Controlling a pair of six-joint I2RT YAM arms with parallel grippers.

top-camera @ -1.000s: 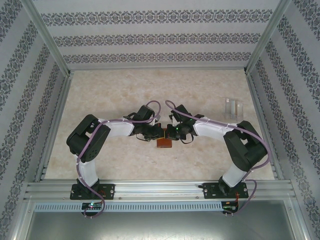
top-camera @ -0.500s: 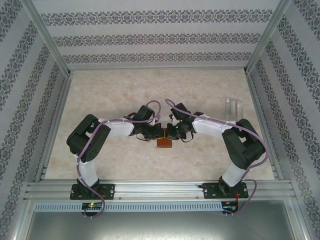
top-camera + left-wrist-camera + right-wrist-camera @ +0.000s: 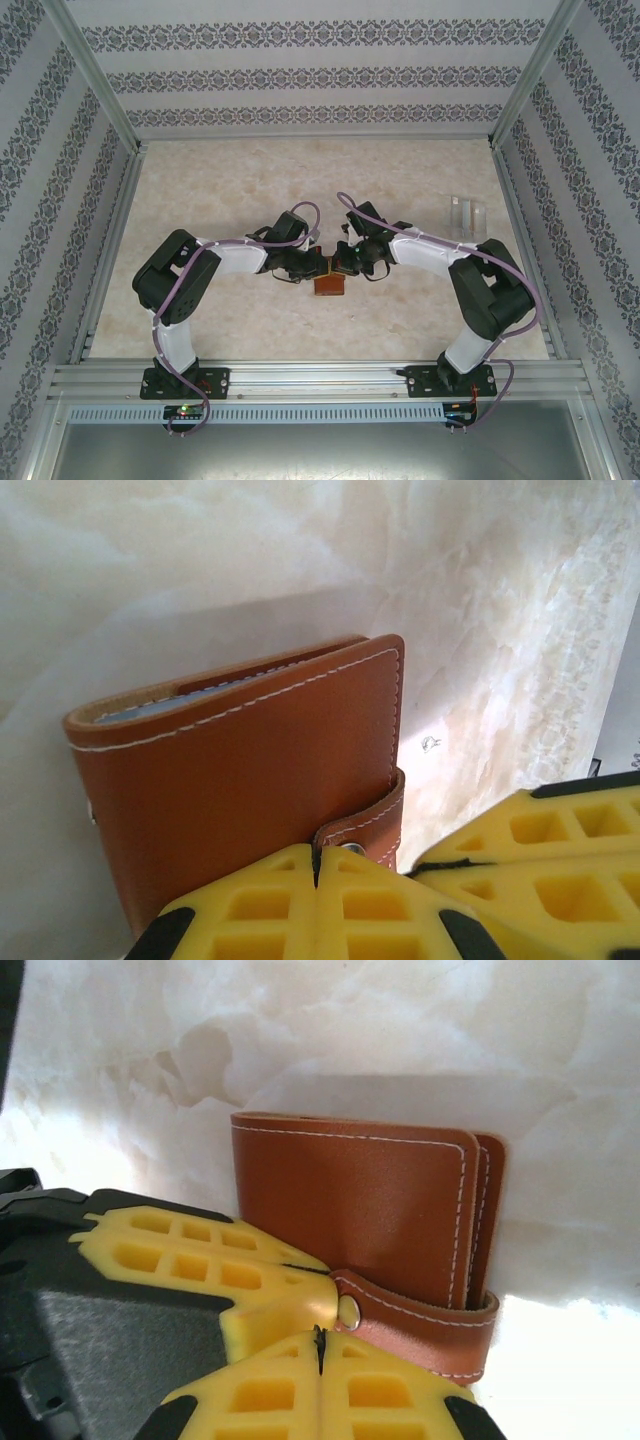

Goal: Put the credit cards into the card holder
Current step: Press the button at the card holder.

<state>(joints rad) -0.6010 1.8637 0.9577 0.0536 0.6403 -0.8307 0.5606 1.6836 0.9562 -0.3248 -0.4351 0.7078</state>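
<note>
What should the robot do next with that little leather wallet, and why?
Probably ease the left end effector and right end effector back: the card holder is folded, its snap tab wrapped over the edge, both shut tips at the snap.

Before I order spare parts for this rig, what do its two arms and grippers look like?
Both the left arm and right arm have white link shells between black joint housings, with a purple cable looped along each. The left gripper and right gripper carry bright yellow fingers moulded with a grid of square recesses, on black mounts.
</note>
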